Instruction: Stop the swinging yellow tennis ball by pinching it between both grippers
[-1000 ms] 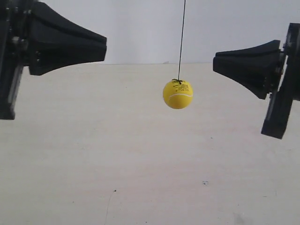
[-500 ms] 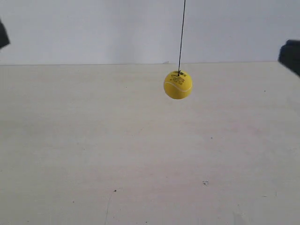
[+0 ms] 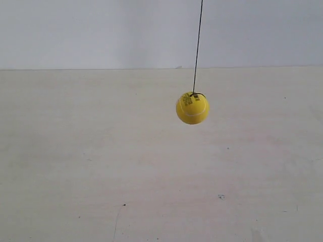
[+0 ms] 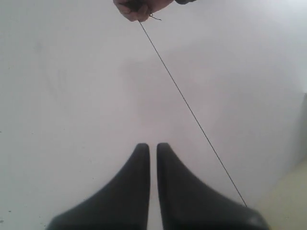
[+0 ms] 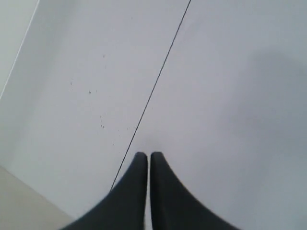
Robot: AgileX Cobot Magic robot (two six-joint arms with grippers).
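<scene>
The pale, faintly grained worktop (image 3: 101, 166) fills the lower three quarters of the exterior frame; it meets a white wall (image 3: 101, 30) along a level line in the upper part; a dark speck (image 3: 220, 196) sits at lower right of centre; another speck (image 3: 123, 205) marks the lower left.

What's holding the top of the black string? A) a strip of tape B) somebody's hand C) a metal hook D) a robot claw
B: in the left wrist view, a person's hand pinches the top end of the black string between its fingers.
</scene>
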